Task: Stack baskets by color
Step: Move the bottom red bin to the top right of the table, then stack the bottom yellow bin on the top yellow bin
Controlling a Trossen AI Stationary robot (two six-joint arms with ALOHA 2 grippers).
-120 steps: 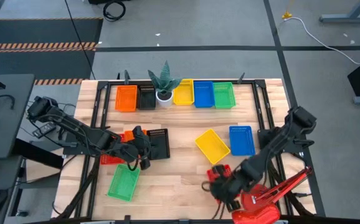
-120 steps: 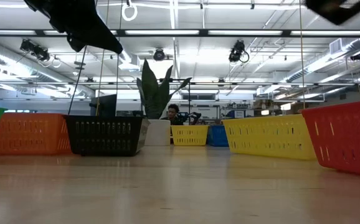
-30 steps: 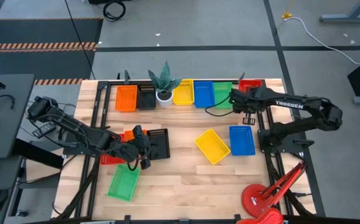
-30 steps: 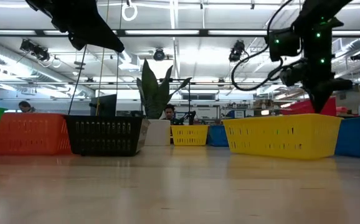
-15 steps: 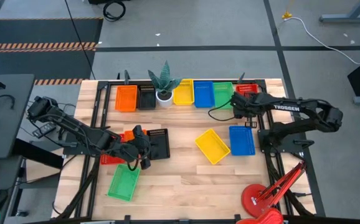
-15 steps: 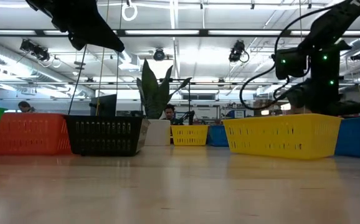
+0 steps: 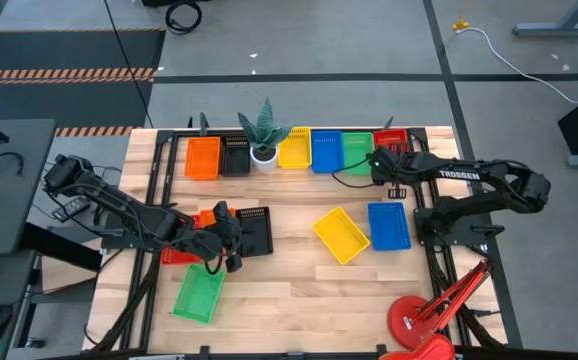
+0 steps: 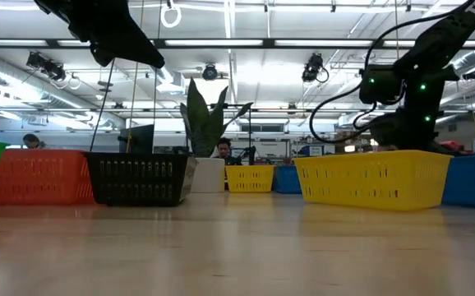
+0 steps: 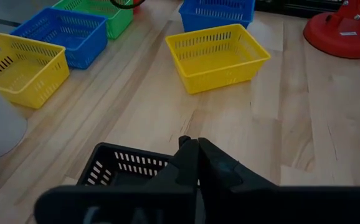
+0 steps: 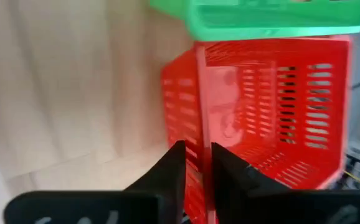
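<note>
Along the far edge stand six empty baskets: orange (image 7: 203,157), black (image 7: 235,156), yellow (image 7: 295,148), blue (image 7: 326,151), green (image 7: 357,149) and a red basket (image 7: 391,140) at the right end. The right gripper (image 7: 376,165) straddles the red basket's wall with fingers (image 10: 170,163) slightly apart. The left gripper (image 7: 231,228), fingers together, hangs over a nearer black basket (image 7: 255,231).

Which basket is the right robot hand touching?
The red basket at the right end of the back row, next to the green basket. The right gripper has its fingers either side of its wall; no other basket is that close.
</note>
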